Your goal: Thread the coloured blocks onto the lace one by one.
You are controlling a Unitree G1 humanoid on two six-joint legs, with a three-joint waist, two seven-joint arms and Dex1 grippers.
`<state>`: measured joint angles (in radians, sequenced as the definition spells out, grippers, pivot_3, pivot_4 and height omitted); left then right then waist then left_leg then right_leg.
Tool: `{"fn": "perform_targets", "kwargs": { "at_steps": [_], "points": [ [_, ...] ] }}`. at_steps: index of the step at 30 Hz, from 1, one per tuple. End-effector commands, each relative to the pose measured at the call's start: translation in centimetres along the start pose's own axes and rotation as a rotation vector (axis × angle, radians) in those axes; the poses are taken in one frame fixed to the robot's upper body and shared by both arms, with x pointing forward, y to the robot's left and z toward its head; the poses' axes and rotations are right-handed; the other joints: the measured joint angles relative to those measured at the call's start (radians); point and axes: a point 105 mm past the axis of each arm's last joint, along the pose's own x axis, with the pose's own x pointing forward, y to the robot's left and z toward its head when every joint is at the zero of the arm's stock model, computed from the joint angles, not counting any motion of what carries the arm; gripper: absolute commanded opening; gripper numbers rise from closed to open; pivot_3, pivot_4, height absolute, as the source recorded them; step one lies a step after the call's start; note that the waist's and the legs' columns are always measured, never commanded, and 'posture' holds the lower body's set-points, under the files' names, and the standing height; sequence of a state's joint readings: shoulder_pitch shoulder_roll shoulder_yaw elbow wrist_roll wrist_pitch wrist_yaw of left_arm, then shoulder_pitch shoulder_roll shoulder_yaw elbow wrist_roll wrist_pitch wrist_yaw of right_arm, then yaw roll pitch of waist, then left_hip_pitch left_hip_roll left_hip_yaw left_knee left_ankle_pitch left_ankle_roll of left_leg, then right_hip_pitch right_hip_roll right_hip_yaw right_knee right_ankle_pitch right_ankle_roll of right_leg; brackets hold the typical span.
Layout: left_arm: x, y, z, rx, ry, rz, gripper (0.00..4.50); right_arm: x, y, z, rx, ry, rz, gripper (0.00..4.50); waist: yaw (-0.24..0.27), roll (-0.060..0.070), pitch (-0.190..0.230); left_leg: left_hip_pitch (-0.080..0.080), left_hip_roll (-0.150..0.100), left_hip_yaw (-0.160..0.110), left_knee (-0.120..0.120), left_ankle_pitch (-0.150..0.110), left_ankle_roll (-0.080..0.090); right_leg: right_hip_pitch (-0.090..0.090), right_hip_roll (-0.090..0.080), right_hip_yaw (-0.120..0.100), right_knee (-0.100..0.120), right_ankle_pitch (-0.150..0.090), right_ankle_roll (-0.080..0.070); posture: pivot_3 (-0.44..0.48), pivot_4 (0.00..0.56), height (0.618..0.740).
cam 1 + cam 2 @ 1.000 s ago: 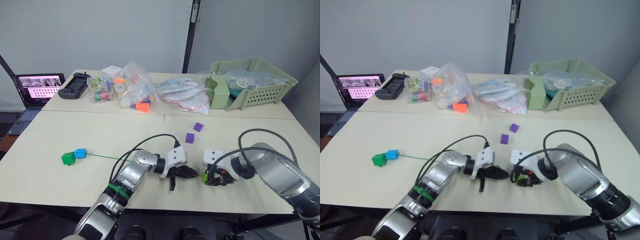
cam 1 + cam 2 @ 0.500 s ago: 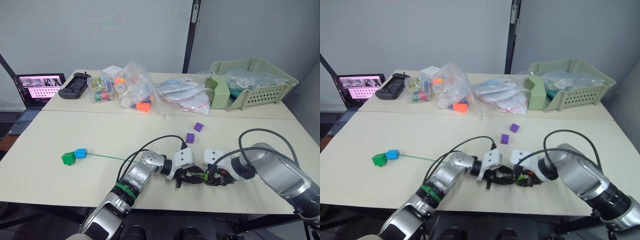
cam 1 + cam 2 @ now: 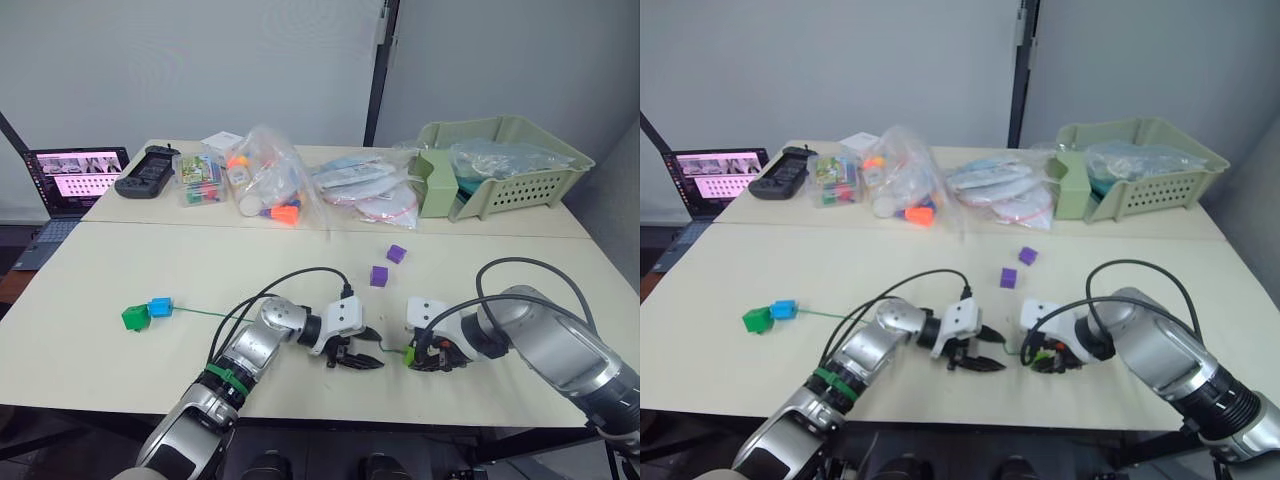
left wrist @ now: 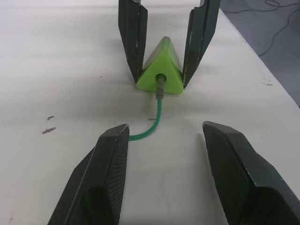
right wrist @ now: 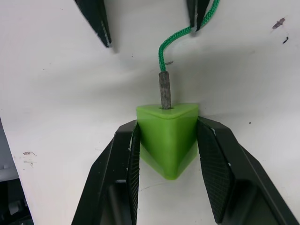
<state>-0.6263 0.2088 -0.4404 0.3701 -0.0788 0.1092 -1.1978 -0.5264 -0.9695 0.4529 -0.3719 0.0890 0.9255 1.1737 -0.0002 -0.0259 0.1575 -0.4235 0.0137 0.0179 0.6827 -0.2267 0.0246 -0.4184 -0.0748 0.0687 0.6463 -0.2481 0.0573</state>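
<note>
A lime green block (image 5: pixel 168 136) sits on the table near the front edge, and my right gripper (image 3: pixel 425 358) is shut on it. The stiff tip (image 5: pixel 164 91) of the green lace (image 4: pixel 157 117) is stuck into the block's hole. Just left of it my left gripper (image 3: pixel 368 352) stands open, with the lace lying loose under its far finger. The lace runs left across the table to a blue block (image 3: pixel 160 306) and a dark green block (image 3: pixel 135 317) strung at its far end. Two purple blocks (image 3: pixel 379 275) (image 3: pixel 397 253) lie free behind the grippers.
At the table's back stand a laptop (image 3: pixel 75 175), a black controller (image 3: pixel 148 170), a box of toys (image 3: pixel 203 178), clear plastic bags (image 3: pixel 270 185) and a pale green basket (image 3: pixel 505 160). Black cables (image 3: pixel 290 280) arch over both forearms.
My left gripper has opened and let go of the lace, then drawn back a little to the left. The lace tip now sits in the lime block. The right gripper has stayed put.
</note>
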Motion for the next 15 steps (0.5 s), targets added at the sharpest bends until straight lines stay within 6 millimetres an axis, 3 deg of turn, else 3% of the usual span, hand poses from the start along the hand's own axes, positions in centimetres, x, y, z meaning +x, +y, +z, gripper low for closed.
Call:
{"fn": "perform_targets", "kwargs": {
  "at_steps": [1,8,15],
  "points": [
    [0.6,-0.1,1.4,0.049,-0.037,-0.009,2.08,0.7,0.5,-0.4,0.013,0.012,0.027,1.27,0.0,0.0,0.0,0.0,0.0,0.0,0.0,0.0,0.0,0.0,0.0,0.0,0.0,0.0,0.0,0.0,0.15,0.734],
    [1.1,-0.2,1.7,0.051,-0.047,-0.012,0.0,0.6,0.5,-0.5,0.017,0.012,0.026,1.27,0.0,0.0,0.0,0.0,0.0,0.0,0.0,0.0,0.0,0.0,0.0,0.0,0.0,0.0,0.0,0.0,0.15,0.734],
    [1.7,0.0,1.9,0.057,-0.053,-0.019,0.0,0.5,0.5,-0.4,0.016,0.011,0.027,1.27,0.0,0.0,0.0,0.0,0.0,0.0,0.0,0.0,0.0,0.0,0.0,0.0,0.0,0.0,0.0,0.0,0.15,0.734]
  ]
}}
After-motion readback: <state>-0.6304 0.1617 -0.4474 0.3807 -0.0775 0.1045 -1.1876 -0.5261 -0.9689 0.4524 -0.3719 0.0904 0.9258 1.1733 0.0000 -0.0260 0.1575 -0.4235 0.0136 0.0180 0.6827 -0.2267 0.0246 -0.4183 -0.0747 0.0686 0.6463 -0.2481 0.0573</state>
